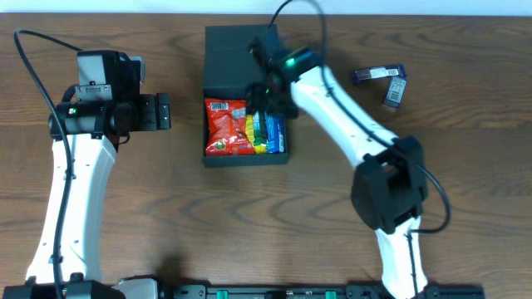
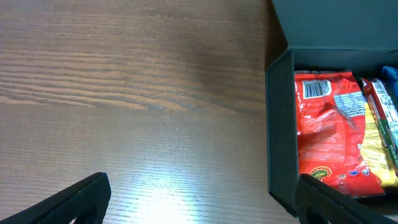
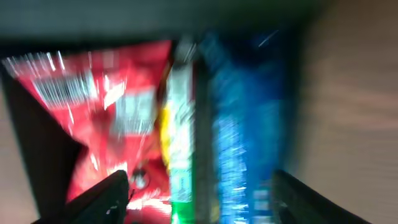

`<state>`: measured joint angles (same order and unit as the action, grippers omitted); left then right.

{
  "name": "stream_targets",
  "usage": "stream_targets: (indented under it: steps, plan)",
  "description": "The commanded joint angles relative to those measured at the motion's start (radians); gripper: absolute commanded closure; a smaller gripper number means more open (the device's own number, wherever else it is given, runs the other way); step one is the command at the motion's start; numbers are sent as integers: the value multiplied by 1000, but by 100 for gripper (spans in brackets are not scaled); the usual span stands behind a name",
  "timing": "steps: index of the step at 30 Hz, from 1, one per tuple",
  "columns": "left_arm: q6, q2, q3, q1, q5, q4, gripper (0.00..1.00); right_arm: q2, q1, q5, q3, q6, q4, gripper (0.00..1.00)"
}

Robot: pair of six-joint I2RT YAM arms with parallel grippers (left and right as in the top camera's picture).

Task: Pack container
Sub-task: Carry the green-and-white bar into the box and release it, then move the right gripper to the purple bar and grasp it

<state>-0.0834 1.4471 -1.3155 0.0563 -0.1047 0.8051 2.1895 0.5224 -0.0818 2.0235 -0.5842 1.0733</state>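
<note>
**Container open at centre, both pincers apart**

We see the container (image 1: 246, 159) (image 2: 280, 124) (image 3: 155, 18), a dark shallow box, sitting approx. mid-surface toward the far edge, with its flap lid (image 1: 233, 51) folded back flat behind it. Inside, side by side: a red snack packet (image 1: 224, 126) (image 2: 326, 130) (image 3: 99, 118) on the left, a yellow-green packet (image 1: 253, 133) (image 3: 180, 124) in the middle, and a blue packet (image 1: 274, 133) (image 3: 239, 137) against the right wall.

The right pincer (image 1: 270, 91) (image 3: 202, 199) hangs over the box interior. Its wrist view is blurred, but we make out the fingers apart w/ nothing clamped.

The left pincer (image 1: 158, 111) (image 2: 205, 205) sits just left of the container over the bare wooden surface (image 1: 166, 191), fingers wide apart, empty.

Well right of the box, two small dark-blue packets (image 1: 378, 74) (image 1: 396, 91) lie on the surface near each other.
</note>
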Motion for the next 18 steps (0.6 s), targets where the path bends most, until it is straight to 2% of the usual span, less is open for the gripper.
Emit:
stream_targets:
  steps: [1, 5, 10, 14, 18]
  plan:
    - [-11, -9, -22, 3, 7, 3, 5, -116, -64, 197, 58, -79, -13, 24]
    - [-10, -9, -22, 3, 7, 3, 5, -124, -159, 269, 56, -261, 0, 23]
    - [-10, -9, -22, 3, 7, 3, 5, -58, -293, 269, 41, -649, -37, 22]
    - [-10, -9, -22, 3, 7, 3, 4, 26, -368, 244, 41, -728, -170, 19]
    - [-10, -9, -22, 3, 7, 3, 5, 148, -446, 71, 58, -766, -291, 19]
